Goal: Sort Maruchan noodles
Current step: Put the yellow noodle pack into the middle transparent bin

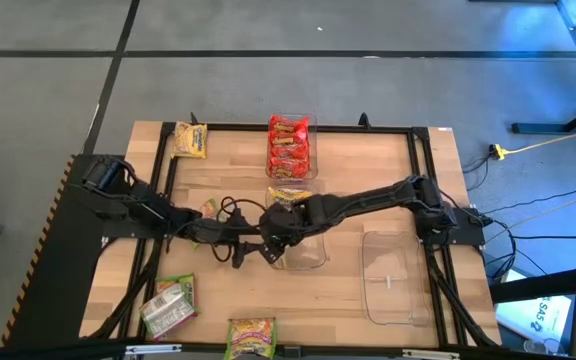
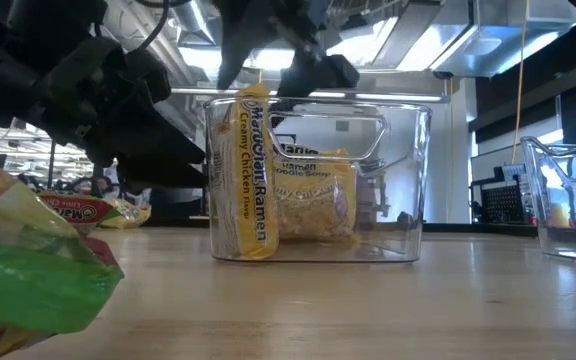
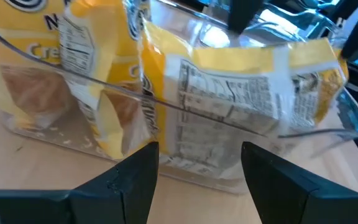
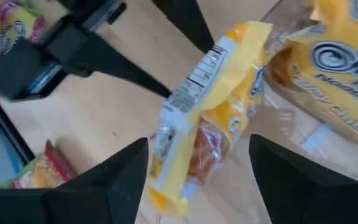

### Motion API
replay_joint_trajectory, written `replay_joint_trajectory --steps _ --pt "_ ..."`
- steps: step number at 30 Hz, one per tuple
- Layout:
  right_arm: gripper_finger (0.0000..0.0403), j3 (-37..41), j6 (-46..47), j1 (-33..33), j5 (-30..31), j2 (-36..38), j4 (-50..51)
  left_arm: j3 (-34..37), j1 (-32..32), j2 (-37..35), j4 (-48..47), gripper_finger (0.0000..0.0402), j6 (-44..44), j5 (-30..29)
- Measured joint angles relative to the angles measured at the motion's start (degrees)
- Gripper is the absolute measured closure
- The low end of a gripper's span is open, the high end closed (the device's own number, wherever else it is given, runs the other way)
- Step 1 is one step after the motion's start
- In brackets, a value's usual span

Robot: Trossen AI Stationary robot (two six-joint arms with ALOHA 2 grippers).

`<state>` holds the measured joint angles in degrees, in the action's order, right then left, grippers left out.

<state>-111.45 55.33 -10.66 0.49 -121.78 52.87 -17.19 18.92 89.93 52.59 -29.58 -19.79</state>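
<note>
Yellow crinkly plastic Maruchan packet (image 2: 253, 170) stands on edge against the near wall of the clear rectangular plastic middle bin (image 1: 303, 248), with a second yellow packet (image 2: 313, 195) lying behind it in the same bin; the step in hand looks to be filing the yellow ones there. In its wrist view the right gripper (image 4: 194, 165) hangs just above the upright packet with jaws wide apart and nothing between them, so I judge it has yet to grip; the left gripper (image 3: 194, 165) waits just outside the bin wall, jaws likewise spread and empty. Next would be closing the right gripper on the upright packet.

Taking the bin as dial centre in the overhead view: red packets fill another clear bin (image 1: 290, 148) at twelve o'clock; a loose yellow packet (image 1: 190, 140) lies near ten o'clock; a green-and-pink packet (image 1: 170, 305) at eight; another (image 1: 252, 336) at six; an empty clear bin (image 1: 393, 280) at four.

Pale wooden butcher-block tabletop (image 1: 368, 160), framed by black rails; grey floor around it; the level view shows a bright ceiling-lit workshop behind.
</note>
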Motion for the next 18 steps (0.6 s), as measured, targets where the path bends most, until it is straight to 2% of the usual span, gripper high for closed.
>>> replay_joint_trajectory --steps 4,9,14,18 --pt "0.0148 0.63 0.58 -0.74 0.03 -0.45 -3.43 0.00 0.74 0.00 -0.20 0.0179 0.00 -0.02" --pt "0.0148 0.91 1.05 -1.14 -0.78 -2.93 -1.61 0.02 0.87 -0.02 -0.46 0.0179 0.07 -0.22" --pt "0.0148 0.82 -1.81 -0.96 1.75 -3.27 -2.21 0.04 0.87 -0.04 -0.19 0.0179 0.13 0.28" --pt "0.0173 0.80 -2.67 -0.96 3.38 -3.27 -0.69 0.04 0.87 -0.04 -0.36 0.0179 0.31 0.37"
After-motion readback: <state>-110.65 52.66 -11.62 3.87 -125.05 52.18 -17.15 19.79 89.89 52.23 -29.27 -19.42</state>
